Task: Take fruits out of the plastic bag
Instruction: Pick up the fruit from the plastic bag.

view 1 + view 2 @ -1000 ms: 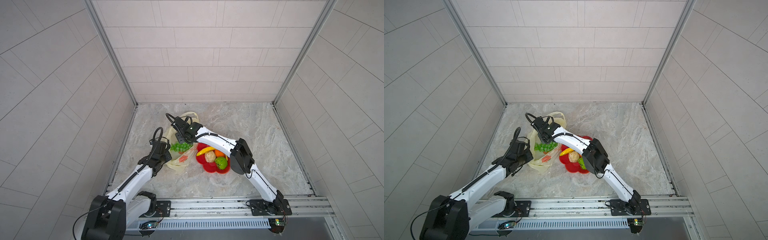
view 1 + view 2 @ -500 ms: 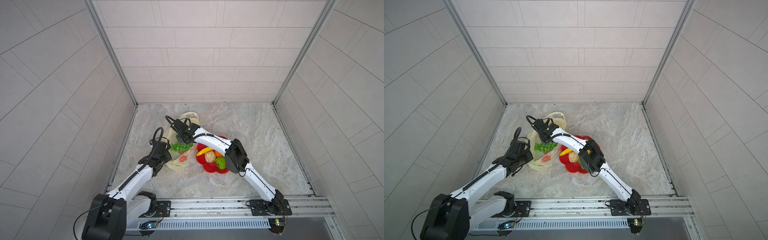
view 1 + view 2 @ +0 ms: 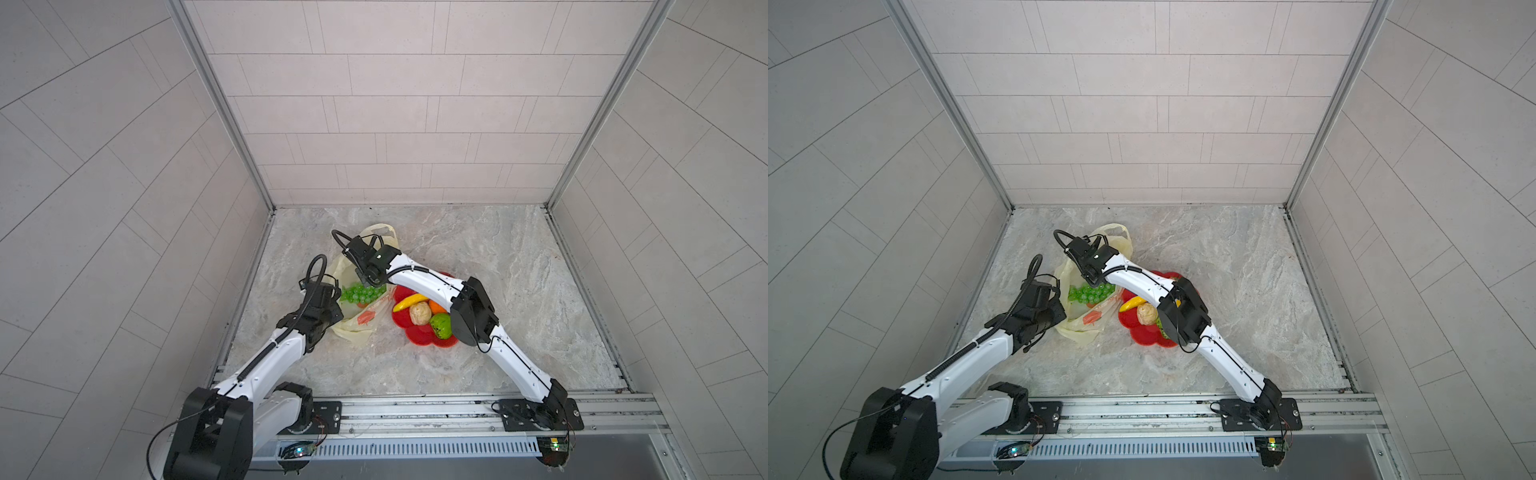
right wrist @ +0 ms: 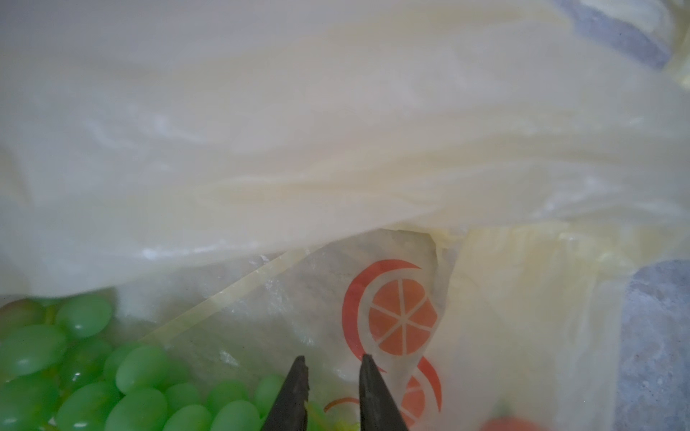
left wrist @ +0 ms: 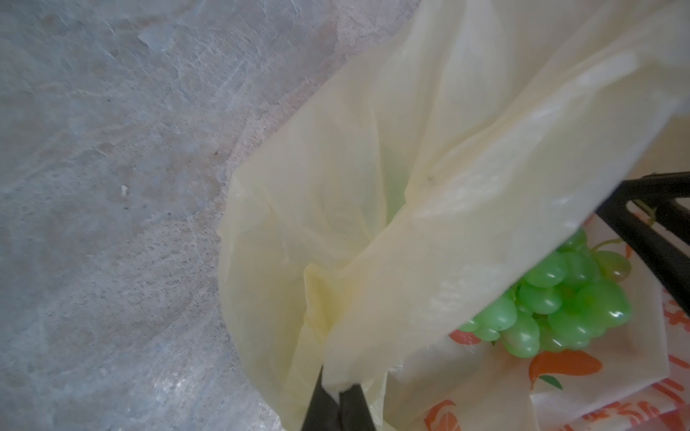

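Green grape bunch (image 4: 112, 384) lies right against the tips of the right gripper (image 4: 332, 360). Its jaws stand narrowly apart: bag film shows through the slim gap, and a scrap of yellow-green stem sits low in it (whether the pads bear on that stem I cannot tell). Across the mouth, the left gripper (image 5: 336, 388) is pinched tight on a fold of the plastic bag (image 5: 410, 186), holding the upper sheet up so the opening gapes. In both top views the green grape bunch is inside the bag, which lies on the marble tabletop (image 3: 498, 270) just beside the red dish (image 3: 417, 336). That dish holds the banana (image 3: 409, 301), the beige piece (image 3: 419, 313), the orange (image 3: 436, 306) and the green apple (image 3: 441, 325). Risks, as I judge them: the jaws could catch thin film along with the stem and drag the bag. The stem could slip free on the lift, or the raised sheet could sag over the bunch if the left pinch fails. A red shape (image 4: 511, 423) at the edge of the right wrist view is cut off, so I cannot tell fruit from print. Folds veil the bag's deeper corners.
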{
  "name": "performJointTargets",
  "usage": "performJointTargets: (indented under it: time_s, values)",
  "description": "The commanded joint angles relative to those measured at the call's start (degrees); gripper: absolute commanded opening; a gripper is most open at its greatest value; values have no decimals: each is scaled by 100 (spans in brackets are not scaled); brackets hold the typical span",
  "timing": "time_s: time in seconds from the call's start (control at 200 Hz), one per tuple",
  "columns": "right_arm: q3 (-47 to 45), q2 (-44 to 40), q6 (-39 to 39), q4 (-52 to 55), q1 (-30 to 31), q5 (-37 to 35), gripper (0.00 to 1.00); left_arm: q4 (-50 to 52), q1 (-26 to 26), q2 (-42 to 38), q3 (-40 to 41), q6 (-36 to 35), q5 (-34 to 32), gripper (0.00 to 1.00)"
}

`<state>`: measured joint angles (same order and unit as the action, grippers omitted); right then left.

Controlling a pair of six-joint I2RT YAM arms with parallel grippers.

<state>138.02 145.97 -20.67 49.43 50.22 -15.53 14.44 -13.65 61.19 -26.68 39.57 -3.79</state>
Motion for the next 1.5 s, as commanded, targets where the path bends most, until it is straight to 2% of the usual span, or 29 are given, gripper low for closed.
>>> performJointTargets:
  time_s: [0.0,0.165,0.385,1.186,1.496]
  values:
    - [-25,126,-119,167,-3,-117,20,160,-16,-33,-110,-15,-121,0]
    - [-110,125,-170,181,-4,-82,14,174,-13,-38,-114,-16,-134,0]
    - [-191,55,-192,184,0,-125,0,185,-8,-44,-113,-21,-147,0]
    - [-1387,-1607,-460,-440,1,4,0,200,-11,-37,-127,-20,-183,0]
    - [-1659,-2368,-325,-383,136,6,0,196,-8,-14,-136,-31,-227,0]
